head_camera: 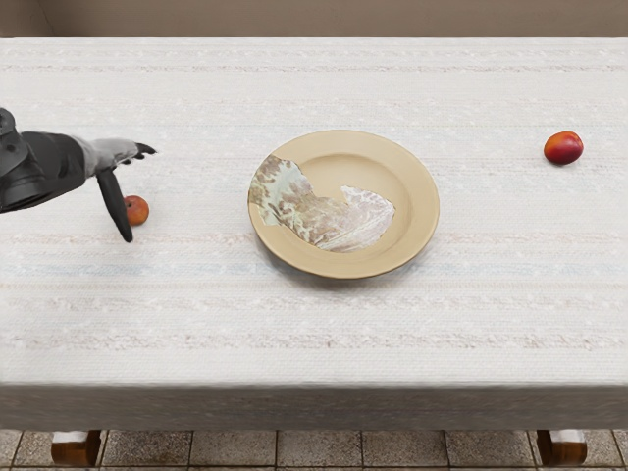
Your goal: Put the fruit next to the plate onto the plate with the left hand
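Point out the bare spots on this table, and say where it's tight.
Free: the wide front strip of the table, nearer than the plate; the back strip behind it; the stretch between the plate and the right fruit; the smaller gap between the plate and the left fruit. Tight: the left edge, where the left hand hangs open right beside the left fruit.

Table (314, 334): plate (422, 201) (tan), small fruit (136, 209), red fruit (563, 147).

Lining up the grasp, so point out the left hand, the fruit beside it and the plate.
left hand (110, 162), head view, on the grey palm.
fruit (137, 210), head view, middle of its orange skin.
plate (420, 201), head view, bare tan rim on its right side.
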Motion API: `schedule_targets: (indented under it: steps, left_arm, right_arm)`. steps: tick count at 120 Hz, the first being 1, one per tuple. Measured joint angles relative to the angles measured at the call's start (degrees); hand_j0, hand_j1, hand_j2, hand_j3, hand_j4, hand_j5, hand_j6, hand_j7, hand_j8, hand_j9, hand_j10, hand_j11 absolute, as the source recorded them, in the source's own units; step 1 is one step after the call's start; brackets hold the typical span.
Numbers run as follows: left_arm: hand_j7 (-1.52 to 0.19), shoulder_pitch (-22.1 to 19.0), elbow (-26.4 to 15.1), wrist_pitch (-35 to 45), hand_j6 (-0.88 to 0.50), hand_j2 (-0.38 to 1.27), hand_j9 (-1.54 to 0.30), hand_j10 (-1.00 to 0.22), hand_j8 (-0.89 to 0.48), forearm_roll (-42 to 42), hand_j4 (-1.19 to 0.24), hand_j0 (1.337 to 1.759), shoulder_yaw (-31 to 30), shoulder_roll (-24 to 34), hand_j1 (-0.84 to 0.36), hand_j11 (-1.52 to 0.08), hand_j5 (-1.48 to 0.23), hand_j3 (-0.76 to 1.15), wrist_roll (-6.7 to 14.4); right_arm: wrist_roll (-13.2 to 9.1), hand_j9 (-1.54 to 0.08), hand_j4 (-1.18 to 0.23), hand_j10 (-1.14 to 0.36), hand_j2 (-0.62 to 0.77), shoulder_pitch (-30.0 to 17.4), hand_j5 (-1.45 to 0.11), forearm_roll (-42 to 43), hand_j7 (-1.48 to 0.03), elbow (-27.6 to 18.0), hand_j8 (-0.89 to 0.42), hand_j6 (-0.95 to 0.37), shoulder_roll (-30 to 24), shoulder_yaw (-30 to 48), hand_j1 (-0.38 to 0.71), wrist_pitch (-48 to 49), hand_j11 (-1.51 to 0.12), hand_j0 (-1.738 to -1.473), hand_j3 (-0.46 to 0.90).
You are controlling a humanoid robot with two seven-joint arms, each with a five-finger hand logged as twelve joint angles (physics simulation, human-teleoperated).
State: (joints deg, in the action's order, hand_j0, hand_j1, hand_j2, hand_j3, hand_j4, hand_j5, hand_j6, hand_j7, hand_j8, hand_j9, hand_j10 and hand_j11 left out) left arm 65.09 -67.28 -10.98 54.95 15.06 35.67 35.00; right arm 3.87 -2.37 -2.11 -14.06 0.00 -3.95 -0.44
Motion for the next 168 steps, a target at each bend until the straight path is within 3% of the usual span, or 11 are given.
schedule_targets:
  steps: [25,88,129,168]
  left_arm:
    - [-0.11,-0.1,0.0,6.5,-0.09,0.02,-0.11,-0.09,-0.09,2.1,-0.09,1.658,-3.2,-2.6,0.25,-0.11,-0.11,0.0,0.0]
    - [-0.52,-1.9,0.2,7.8,-0.41,0.08,-0.52,-0.41,-0.38,2.5,-0.41,1.658,-5.5,-2.0,-0.13,-0.52,-0.52,0.0,0.0]
    - [-0.63,-3.6,0.3,9.8,-0.5,0.1,-0.64,-0.5,-0.53,2.5,-0.5,1.658,-5.6,-2.0,-0.24,-0.64,-0.63,0.0,0.0]
    - [-0.76,-3.9,0.5,11.9,-0.55,0.29,-0.76,-0.58,-0.47,2.4,-0.58,1.658,-5.7,-1.9,-0.29,-0.76,-0.76,0.0,0.0]
  right_arm:
    - [0.0,-0.01,-0.01,-0.01,0.0,0.0,-0.01,0.0,-0.01,0.0,-0.01,-0.01,0.0,0.0,-0.34,0.0,-0.01,-1.658,0.0]
    - [0.0,-0.01,-0.01,-0.01,0.0,0.0,-0.01,0.0,-0.01,0.0,-0.01,-0.01,0.0,0.0,-0.34,0.0,-0.01,-1.658,0.0]
    - [0.0,-0.01,-0.01,-0.01,0.0,0.0,-0.01,0.0,-0.01,0.0,-0.01,-0.01,0.0,0.0,-0.34,0.0,-0.01,-1.658,0.0]
    - [0.0,-0.01,-0.01,-0.01,0.0,0.0,-0.01,0.0,-0.01,0.0,-0.01,-0.01,0.0,0.0,-0.34,0.0,-0.01,-1.658,0.0]
